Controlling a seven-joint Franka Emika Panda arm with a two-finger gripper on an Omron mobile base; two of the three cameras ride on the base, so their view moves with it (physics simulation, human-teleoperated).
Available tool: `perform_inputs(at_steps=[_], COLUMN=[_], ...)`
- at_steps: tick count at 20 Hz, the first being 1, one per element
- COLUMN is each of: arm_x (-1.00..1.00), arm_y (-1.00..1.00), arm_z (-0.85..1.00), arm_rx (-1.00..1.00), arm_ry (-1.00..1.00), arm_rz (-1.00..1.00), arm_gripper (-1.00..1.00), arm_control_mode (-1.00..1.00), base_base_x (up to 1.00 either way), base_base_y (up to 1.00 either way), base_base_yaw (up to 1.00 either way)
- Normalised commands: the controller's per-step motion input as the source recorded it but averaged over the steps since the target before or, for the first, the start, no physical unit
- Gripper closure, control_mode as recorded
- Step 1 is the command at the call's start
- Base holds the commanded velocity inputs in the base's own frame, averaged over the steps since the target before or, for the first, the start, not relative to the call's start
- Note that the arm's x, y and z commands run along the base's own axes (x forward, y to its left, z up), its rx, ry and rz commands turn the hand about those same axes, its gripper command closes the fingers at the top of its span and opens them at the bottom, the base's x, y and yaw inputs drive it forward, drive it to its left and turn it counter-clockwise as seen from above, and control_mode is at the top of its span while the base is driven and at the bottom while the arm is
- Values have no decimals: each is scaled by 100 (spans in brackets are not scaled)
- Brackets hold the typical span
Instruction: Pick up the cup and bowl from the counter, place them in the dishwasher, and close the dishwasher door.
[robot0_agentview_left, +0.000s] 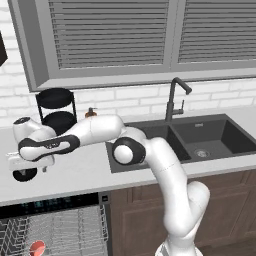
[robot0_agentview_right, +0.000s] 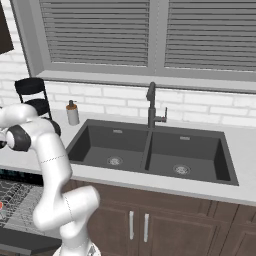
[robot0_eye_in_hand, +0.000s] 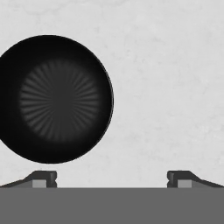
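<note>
Gripper (robot0_eye_in_hand: 112, 178) spread wide over counter (robot0_eye_in_hand: 166, 87) — one bowl (robot0_eye_in_hand: 54, 99) below.

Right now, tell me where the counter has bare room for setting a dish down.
The counter is bare between the bowl and the sink's left rim. In the hand view, open slab lies right of the bowl, past the open gripper. It is crowded at the back left, around the wire stand and soap dispenser.
</note>
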Motion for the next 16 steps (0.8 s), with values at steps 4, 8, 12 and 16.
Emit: perform_inputs(at_steps=[4, 8, 12, 16], arm_x=[17, 26, 33, 16], arm_y=[0, 0, 0, 14], arm_z=[0, 0, 0, -2], arm_rx=[1, 1, 4, 1], arm_ry=[-12, -6, 0, 0], arm_rz=[0, 0, 0, 0], arm_gripper=[-100, -100, -100, -100], arm_control_mode=[-100, -100, -100, -100], base_base_x=[0, 0, 0, 0], base_base_y=[0, 0, 0, 0], base_base_yaw=[0, 0, 0, 0])
